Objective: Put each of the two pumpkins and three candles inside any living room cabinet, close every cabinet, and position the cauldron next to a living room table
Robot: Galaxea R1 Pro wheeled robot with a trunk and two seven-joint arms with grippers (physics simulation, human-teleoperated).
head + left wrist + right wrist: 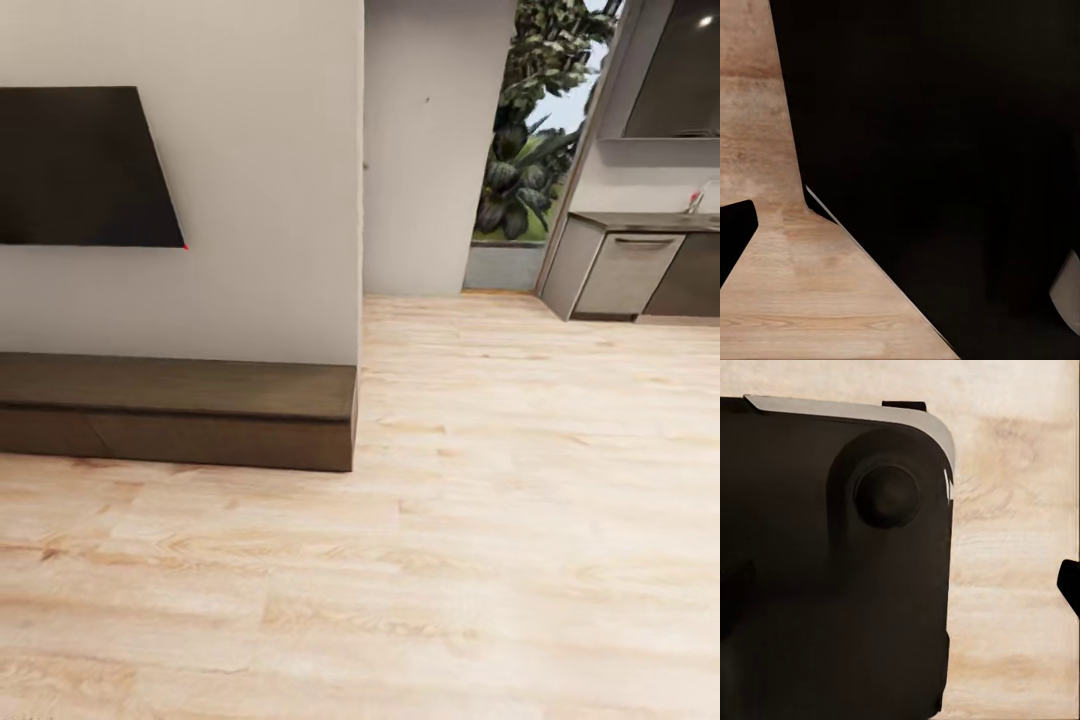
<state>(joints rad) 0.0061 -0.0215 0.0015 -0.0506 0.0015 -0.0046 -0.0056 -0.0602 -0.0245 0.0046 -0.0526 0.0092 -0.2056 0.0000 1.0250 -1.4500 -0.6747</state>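
The cabinet [200, 400], a long low dark-brown console, stands against the white wall at the left of the head view, and its fronts look flush and shut. The pumpkins, the candles, the cauldron and the table are out of view. In the left wrist view a dark fingertip [733, 232] pokes in over the wood floor beside the robot's black body [945, 150]. In the right wrist view another dark fingertip [1069, 583] shows at the edge, next to the robot's black base [832, 570]. Neither wrist view shows how the fingers stand.
A dark wall TV [80, 170] hangs above the cabinet. The wall ends in a corner [361, 200] at the cabinet's right end. Beyond lie light wood floor [500, 500], a glass door with plants [530, 150] and grey kitchen units [630, 270] at the far right.
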